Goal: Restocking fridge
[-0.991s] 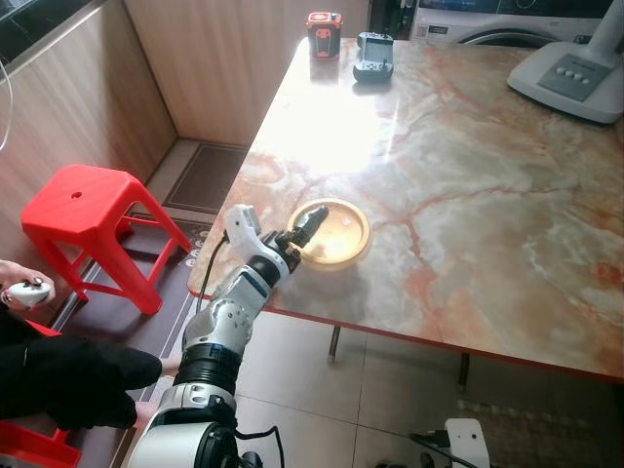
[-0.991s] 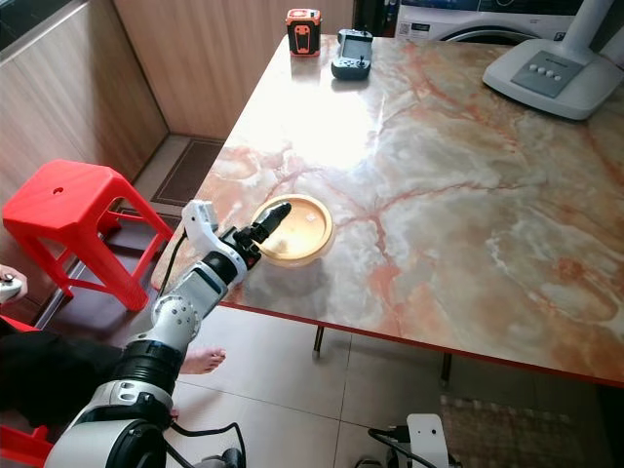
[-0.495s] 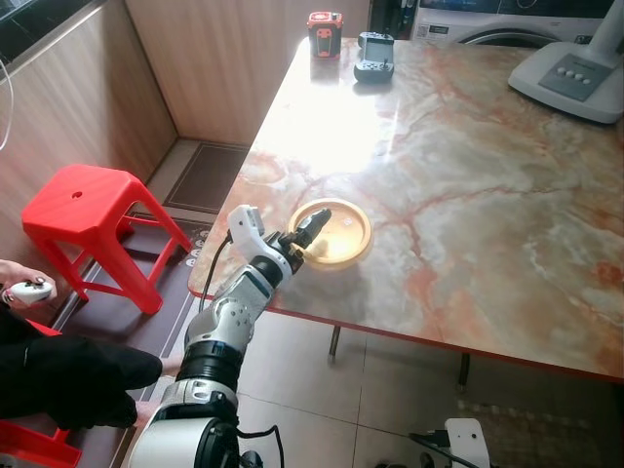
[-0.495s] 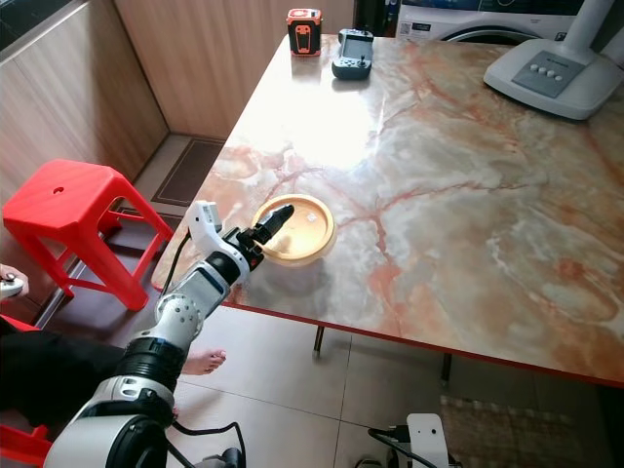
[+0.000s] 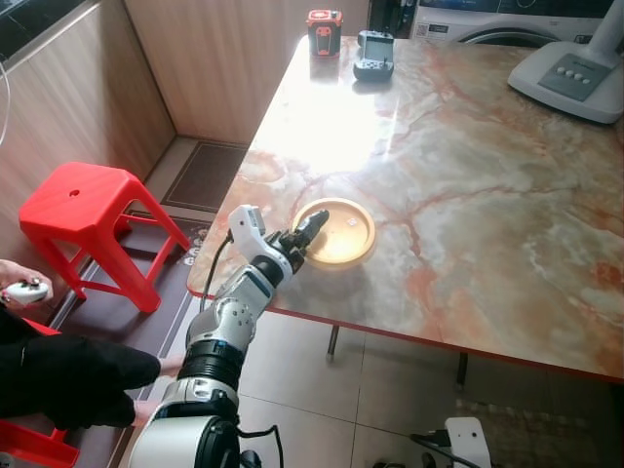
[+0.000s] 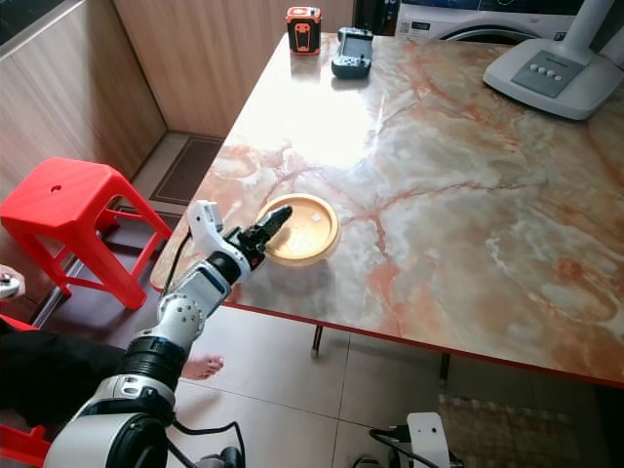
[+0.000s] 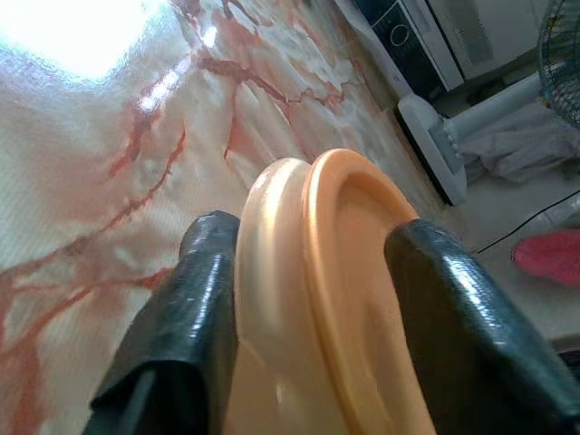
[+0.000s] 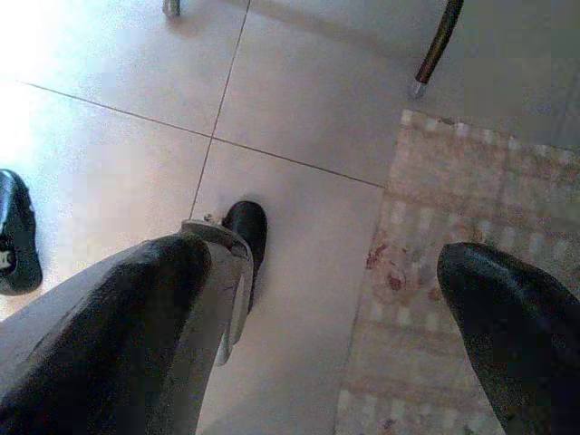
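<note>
— Orange plate [image 5: 336,230], near the marble table's [image 5: 468,185] near-left edge in the left eye view: has it moved?
— Barely. Over the last second the left gripper [image 5: 310,232] has stayed at the rim nearest the robot, and the plate looks nudged a touch further onto the table. It has not been lifted.
— And the right eye view?
— Same scene: plate flat on the marble, black fingers across its near rim. A red stool [image 6: 60,211] stands off to the left.
— What does the left wrist view add?
— One finger [image 7: 186,317] under the rim and one over the plate's face, clenched on the plate's edge. So the grasp looks made, and I judge lifting it comes next.
— The right wrist view?
— The right gripper [image 8: 326,299] hangs over the floor tiles [image 8: 299,181] and a rug [image 8: 435,272], fingers spread apart, idle.
</note>
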### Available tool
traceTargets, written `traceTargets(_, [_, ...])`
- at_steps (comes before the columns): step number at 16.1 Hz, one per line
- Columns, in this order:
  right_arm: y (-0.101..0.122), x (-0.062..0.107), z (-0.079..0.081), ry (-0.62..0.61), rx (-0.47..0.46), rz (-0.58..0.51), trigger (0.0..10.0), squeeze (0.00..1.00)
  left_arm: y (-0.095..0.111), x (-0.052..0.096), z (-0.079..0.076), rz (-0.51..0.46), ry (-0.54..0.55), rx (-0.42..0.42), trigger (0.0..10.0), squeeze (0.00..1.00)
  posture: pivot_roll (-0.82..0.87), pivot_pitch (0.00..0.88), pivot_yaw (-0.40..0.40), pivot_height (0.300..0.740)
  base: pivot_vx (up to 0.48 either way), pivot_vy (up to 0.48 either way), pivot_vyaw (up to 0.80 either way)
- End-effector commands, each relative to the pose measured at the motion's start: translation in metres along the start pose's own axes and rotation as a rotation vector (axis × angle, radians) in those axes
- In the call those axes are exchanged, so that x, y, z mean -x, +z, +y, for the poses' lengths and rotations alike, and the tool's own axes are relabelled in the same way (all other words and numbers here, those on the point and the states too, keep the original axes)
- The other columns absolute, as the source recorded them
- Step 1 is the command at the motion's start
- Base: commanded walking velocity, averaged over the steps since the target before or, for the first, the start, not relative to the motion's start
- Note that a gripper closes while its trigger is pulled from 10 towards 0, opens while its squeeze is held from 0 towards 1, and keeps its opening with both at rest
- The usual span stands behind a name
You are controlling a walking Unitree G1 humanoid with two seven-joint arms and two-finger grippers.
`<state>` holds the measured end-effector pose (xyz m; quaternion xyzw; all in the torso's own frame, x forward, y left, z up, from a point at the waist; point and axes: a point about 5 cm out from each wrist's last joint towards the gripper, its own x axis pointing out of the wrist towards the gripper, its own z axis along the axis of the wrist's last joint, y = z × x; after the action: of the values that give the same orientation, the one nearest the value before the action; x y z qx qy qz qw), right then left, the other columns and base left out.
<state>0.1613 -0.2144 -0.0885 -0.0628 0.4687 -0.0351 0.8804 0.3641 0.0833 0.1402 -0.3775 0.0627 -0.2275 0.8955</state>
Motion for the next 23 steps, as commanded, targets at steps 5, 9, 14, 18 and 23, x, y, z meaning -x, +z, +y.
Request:
traceTargets(5, [-0.008,0.001,0.001,0.008,0.008,0.032,10.0,0.0,-0.006,0.0,0.0,0.019,-0.007,-0.011,0.0,0.0,-0.1,0.162,0.022,0.74,0.0,0.0,0.0])
traceTargets(9, [-0.008,0.001,0.001,0.008,0.018,0.034,10.0,0.0,-0.006,0.0,0.001,0.016,-0.009,-0.013,0.0,0.0,-0.1,0.162,0.019,0.74,0.0,0.0,0.0])
traceTargets(14, [-0.009,0.002,0.002,0.011,0.02,0.035,10.0,0.0,0.007,0.007,0.0,-0.124,0.008,-0.02,0.0,0.0,-0.1,0.161,0.021,0.74,0.0,0.0,0.0])
traceTargets(18, [-0.01,0.002,0.002,0.011,0.014,0.035,10.0,0.0,0.026,0.017,-0.003,-0.276,-0.002,0.043,1.1,0.0,-0.1,0.158,0.021,0.74,0.0,0.0,0.0])
traceTargets(23, [-0.01,0.002,0.003,0.011,-0.019,0.022,10.0,0.0,0.06,0.05,-0.01,-0.466,0.134,-0.208,10.0,0.0,-0.09,0.143,0.027,0.74,0.0,0.0,0.0])
